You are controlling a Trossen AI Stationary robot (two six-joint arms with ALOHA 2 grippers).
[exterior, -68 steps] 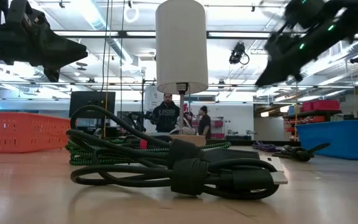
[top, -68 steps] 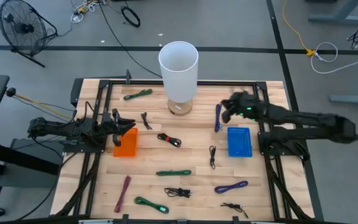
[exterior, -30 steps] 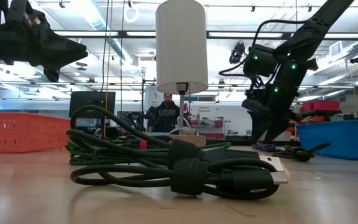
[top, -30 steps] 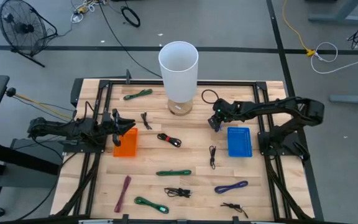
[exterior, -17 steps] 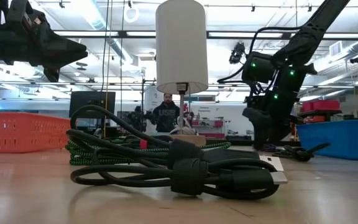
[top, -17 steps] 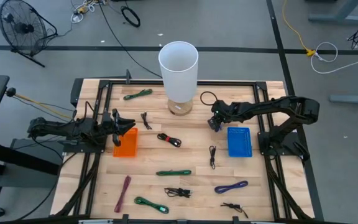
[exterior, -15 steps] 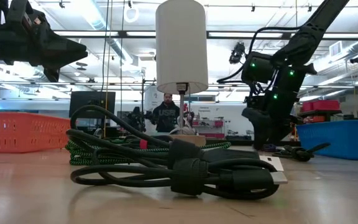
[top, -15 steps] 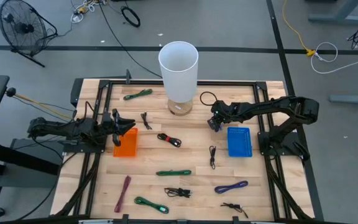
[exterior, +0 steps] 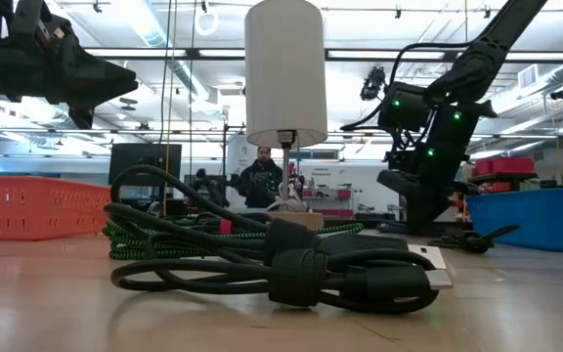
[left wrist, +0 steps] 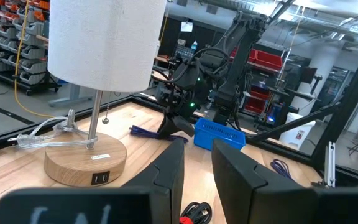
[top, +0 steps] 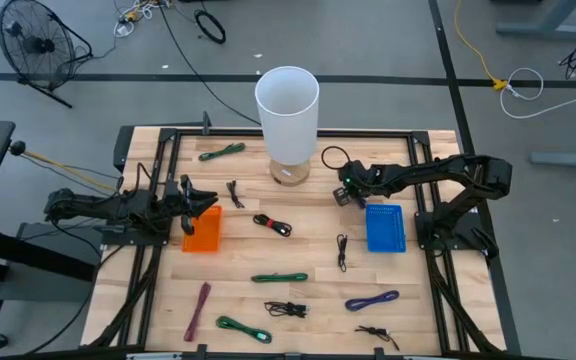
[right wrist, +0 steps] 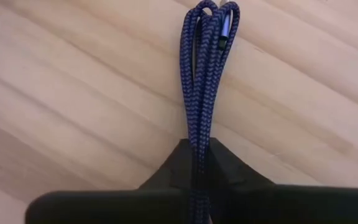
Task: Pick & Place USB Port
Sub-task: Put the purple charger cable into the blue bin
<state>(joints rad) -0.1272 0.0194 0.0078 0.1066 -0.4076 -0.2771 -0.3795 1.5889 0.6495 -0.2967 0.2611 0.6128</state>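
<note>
**My right gripper pinches the blue cable**

My right gripper [top: 344,193] is down low on the far part of the table [top: 423,300], to the right of the lamp [top: 287,100]. In my right wrist view, the dark blue braided cable [right wrist: 202,81] runs straight in between my two dark fingers [right wrist: 166,174], and they are pressed tight on it. The rest of the cable lies stretched out flat on the wood in front of me, folded into a few strands side by side. Its silver plug [right wrist: 224,30] sits at the far end of the bundle.

The blue bin [top: 385,228] is just beside my right gripper, a bit nearer and to the right. The cable is on the table, not in the bin.

My left gripper [top: 200,203] waits on the left side of the table, right above the orange bin [top: 203,235]. Its fingers [left wrist: 166,180] have a narrow gap between them and hold nothing.

Other cables lie around the table: a green one [top: 222,152] at the far left, a black and red one [top: 273,224] in the middle, and a purple one [top: 372,299] near the front right.
</note>
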